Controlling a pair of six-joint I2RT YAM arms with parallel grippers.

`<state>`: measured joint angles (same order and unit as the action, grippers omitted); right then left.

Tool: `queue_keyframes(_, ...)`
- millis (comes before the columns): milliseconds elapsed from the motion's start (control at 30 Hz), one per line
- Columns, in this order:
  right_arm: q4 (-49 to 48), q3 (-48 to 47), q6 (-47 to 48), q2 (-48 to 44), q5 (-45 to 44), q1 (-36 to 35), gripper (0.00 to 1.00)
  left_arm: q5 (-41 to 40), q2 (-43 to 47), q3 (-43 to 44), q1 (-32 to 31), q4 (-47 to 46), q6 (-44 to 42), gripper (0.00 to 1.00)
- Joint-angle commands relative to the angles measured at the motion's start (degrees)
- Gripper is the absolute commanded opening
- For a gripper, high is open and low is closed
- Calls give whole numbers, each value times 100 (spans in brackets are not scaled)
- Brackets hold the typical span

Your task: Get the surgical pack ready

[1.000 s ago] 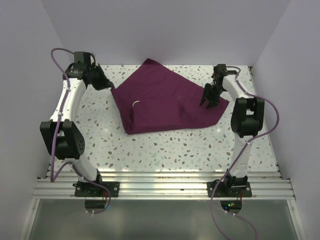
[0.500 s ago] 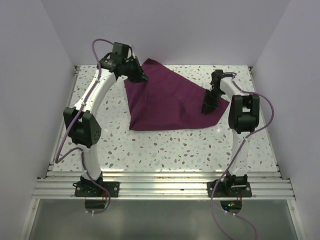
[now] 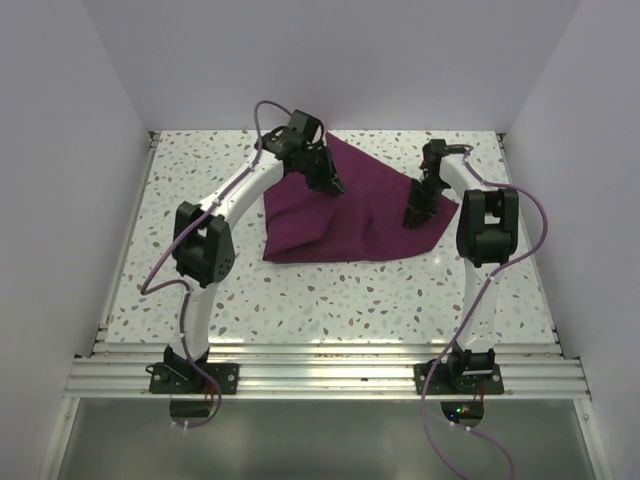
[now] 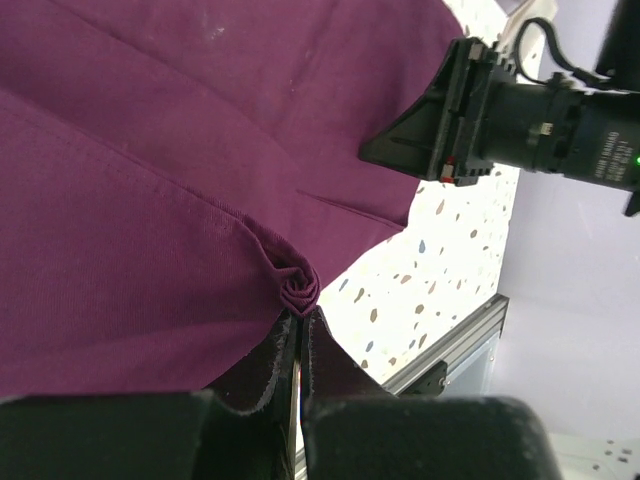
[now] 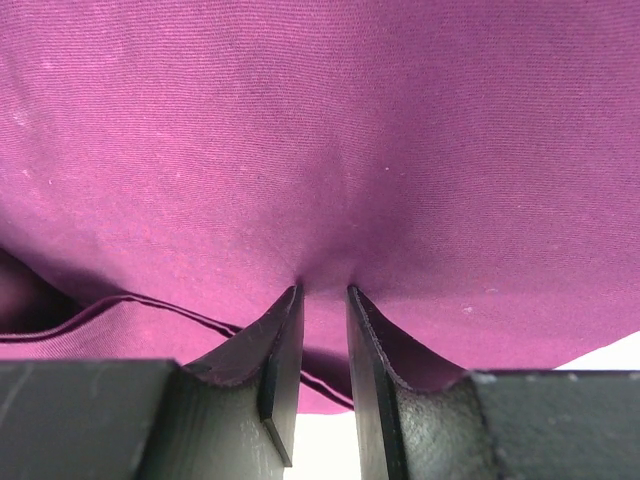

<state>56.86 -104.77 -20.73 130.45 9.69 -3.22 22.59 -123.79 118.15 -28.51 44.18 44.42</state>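
Maroon fabric, the cloth (image 3: 365, 220) of the surgical pack, lies in a rumpled, part-folded heap on the speckled table (image 3: 350, 290), from the middle out towards one o'clock. Nothing metal or white shows on it from above, and I cannot tell whether anything sits underneath.

The left gripper (image 3: 330, 183) hangs over the cloth's eleven o'clock side. Its wrist camera shows the left gripper (image 4: 300, 325) clenched on a small rolled nub of hem, with the sheet fanning away from that pinch in tight creases. The right gripper (image 3: 413, 215) is at the cloth's three o'clock edge. Seen close, the right gripper (image 5: 322, 295) has its jaws drawn nearly together, and the fabric puckers into the narrow gap, so I judge it to be nipping a thin fold.

The risk I see is in those two small bites. The left one holds only a curl of hem, and a brisk pull towards three o'clock could slide it free, dropping the flap short and crooked. If the arms draw apart, the right pinch looks thin enough to slip too. Then the whole sheet would drag across the table rather than fold. The two wrists are also near each other, so a wide sweep could bring them into contact.
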Motion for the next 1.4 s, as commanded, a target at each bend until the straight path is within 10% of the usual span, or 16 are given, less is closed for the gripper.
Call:
queue_keyframes(0,-105,141,157,525,-363,-12,28,360,-233,393,-110,-419,172,0)
queue_keyframes(800,-79,10,183,683,-337,-12,28,590,-796,112,-524,-508,23,1)
queue_keyframes(1133,210,-570,122,323,-205,-12,30,-61,-340,147,-147,-165,-496,69)
queue_keyframes(1367,589,-1440,43,-98,101,-108,44,-860,319,-167,345,29,-1120,73)
